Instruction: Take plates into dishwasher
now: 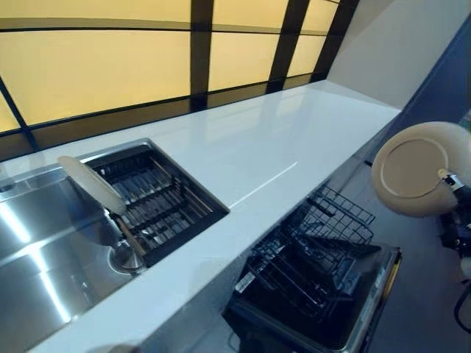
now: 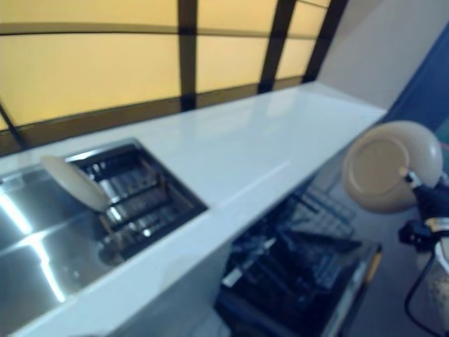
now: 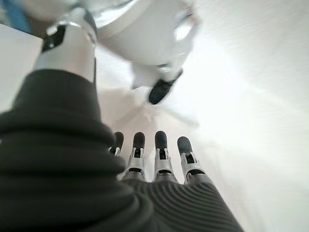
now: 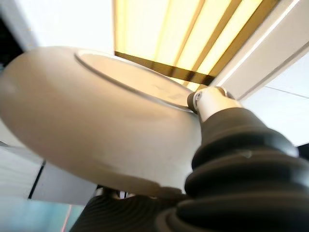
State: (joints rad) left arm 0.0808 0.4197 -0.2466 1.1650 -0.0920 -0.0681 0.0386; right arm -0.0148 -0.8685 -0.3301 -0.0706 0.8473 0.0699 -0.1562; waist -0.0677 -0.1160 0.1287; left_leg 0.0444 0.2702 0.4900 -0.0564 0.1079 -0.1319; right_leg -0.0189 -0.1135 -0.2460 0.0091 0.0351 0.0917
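Plate (image 1: 421,168), beige, is up in your right hand (image 4: 212,104), held on edge with its underside facing the camera, out past the end of the white surface (image 1: 294,140) and above the open dishwasher (image 1: 324,294). Thumb lies across the foot ring and the fingers pinch the rim from below, as far as the right wrist view shows. Dishwasher's lower rack (image 1: 313,257) is pulled out, wire tines bare. Second plate (image 1: 92,184) leans in the sink (image 1: 44,250) against the dark drainer basket (image 1: 158,195), untouched.

Left hand (image 3: 159,159) hangs idle, fingers straight and relaxed, holding nothing.

Risks, as you judge them: the grip is a rim pinch only, so a quick wrist turn could let the plate swing or slip onto the rack or door. Lowering it flat instead of on edge would jam it across the tines. Watch the surface's edge on the way down.
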